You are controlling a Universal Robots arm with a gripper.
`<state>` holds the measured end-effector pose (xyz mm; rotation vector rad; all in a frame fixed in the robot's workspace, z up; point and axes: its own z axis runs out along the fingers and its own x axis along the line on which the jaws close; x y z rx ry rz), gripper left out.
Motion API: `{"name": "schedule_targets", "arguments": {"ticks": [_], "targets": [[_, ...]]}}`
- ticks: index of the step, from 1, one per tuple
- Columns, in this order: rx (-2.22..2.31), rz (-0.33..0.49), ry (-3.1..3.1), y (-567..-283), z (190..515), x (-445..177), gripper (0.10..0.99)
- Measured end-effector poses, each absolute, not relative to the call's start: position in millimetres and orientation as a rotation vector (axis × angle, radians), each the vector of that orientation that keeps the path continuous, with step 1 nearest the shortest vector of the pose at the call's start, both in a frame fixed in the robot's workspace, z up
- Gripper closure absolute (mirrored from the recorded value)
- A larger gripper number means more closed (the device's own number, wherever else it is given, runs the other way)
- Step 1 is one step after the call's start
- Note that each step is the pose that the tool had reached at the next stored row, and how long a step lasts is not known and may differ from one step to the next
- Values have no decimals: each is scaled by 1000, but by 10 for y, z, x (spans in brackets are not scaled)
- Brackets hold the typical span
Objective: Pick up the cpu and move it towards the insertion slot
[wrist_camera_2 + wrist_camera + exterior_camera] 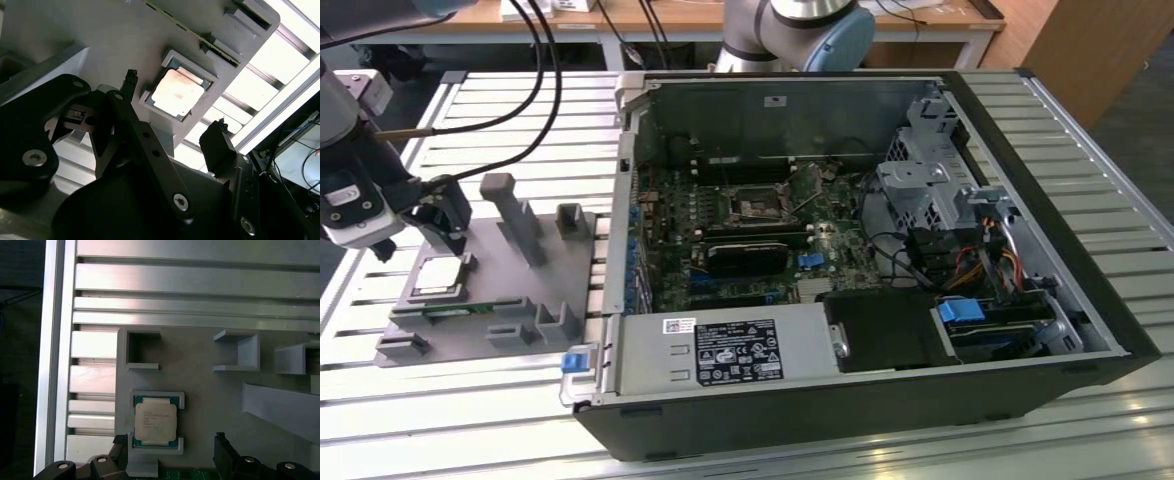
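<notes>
while the cpu (155,422) lies in a grey holder (200,385) at the exterior view's left, the gripper (169,438) hovers over it, fingers (223,450) spread wide.

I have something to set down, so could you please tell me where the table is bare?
Bare slats of the table lie in front of the grey fixture and the computer case, and beside the case at the exterior view's right. The fixture is crowded: the cpu, upright posts, and the open pincer over them.

The arm (347,130) points down, its jaws spread wide, holding nothing.
</notes>
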<state>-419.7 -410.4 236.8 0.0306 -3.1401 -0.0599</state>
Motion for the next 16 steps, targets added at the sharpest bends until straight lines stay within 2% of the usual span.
{"name": "schedule_targets", "arguments": {"ticks": [16], "targets": [[31,-60,-3140,-4104,2327,-4197,310]]}}
